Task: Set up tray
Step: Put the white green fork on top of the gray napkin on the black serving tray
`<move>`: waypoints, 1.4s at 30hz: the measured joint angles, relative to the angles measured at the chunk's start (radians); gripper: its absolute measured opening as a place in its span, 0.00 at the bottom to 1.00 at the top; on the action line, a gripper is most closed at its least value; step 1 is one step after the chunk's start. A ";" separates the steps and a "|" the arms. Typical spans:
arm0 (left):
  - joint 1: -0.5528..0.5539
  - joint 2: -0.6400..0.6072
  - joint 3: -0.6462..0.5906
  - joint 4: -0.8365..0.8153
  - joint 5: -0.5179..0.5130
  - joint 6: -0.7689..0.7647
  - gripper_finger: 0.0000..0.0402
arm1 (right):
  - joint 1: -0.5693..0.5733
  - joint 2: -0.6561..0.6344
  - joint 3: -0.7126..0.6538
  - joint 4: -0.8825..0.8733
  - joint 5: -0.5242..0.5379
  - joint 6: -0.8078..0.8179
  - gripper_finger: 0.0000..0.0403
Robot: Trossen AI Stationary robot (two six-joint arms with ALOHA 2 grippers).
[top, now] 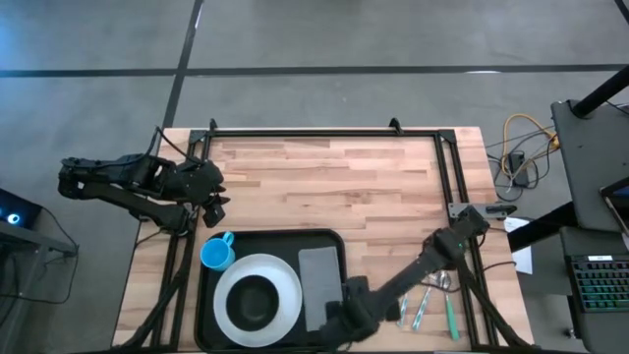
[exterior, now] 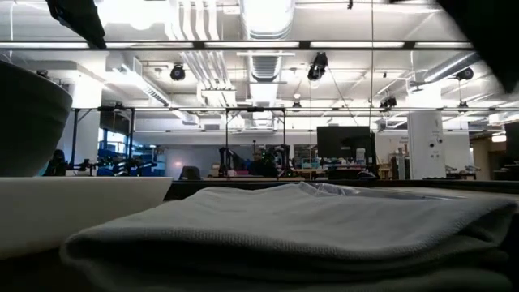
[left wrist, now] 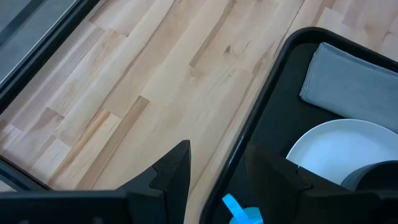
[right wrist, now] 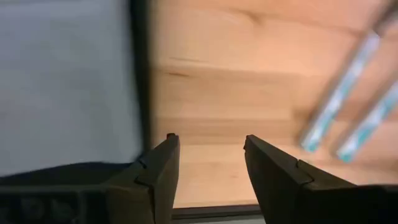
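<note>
High view: the tray point(top: 334, 241) sits at the near left of the tabletop point(top: 334, 177), long axis running left-right. It carries a white plate point(top: 280, 280) with a dark bowl point(top: 256, 300) on it, a grey napkin point(top: 318, 270) to the plate's right and a blue cup point(top: 217, 254) at its left far corner. The right claw point(top: 339, 317) hangs over the tray's right rim beside the napkin. Cutlery point(top: 425, 300) lies on the wood to its right, outside the tray, handles running roughly near-far. The right arm is clearly the nearer one to it, so the next pick probably means swinging right, away from the tray. The left claw point(top: 218, 208) waits just off the tray's left far corner, near the cup.

Low view: filled by the napkin point(exterior: 308, 235) up close, with the plate rim point(exterior: 73, 207) and bowl point(exterior: 28, 122) on the left. No claw fingers readable here.

Left wrist view: left claw point(left wrist: 217, 171) stands part-open, holding nothing. Tray rim point(left wrist: 261, 112), napkin point(left wrist: 348, 81), plate point(left wrist: 336, 149) and cup handle point(left wrist: 239, 211) lie ahead.

Right wrist view: right claw point(right wrist: 208, 143) is part-open and empty. It straddles the tray edge point(right wrist: 142, 74), with the napkin point(right wrist: 62, 74) on one side and bare wood on the other. Two pale-handled cutlery pieces point(right wrist: 348, 112) show beyond, blurred. This view shows the gap between tray and cutlery.
</note>
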 joint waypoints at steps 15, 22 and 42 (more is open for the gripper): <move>0.000 0.001 0.000 0.000 0.003 0.011 0.34 | 0.134 -0.056 -0.275 0.001 -0.287 0.275 0.37; 0.000 0.001 0.000 0.000 0.018 0.011 0.34 | 0.068 -0.259 -0.476 0.010 -0.158 0.276 0.37; 0.000 0.001 0.000 0.000 0.023 0.000 0.34 | -0.003 -0.517 -1.001 0.604 -0.091 0.269 0.42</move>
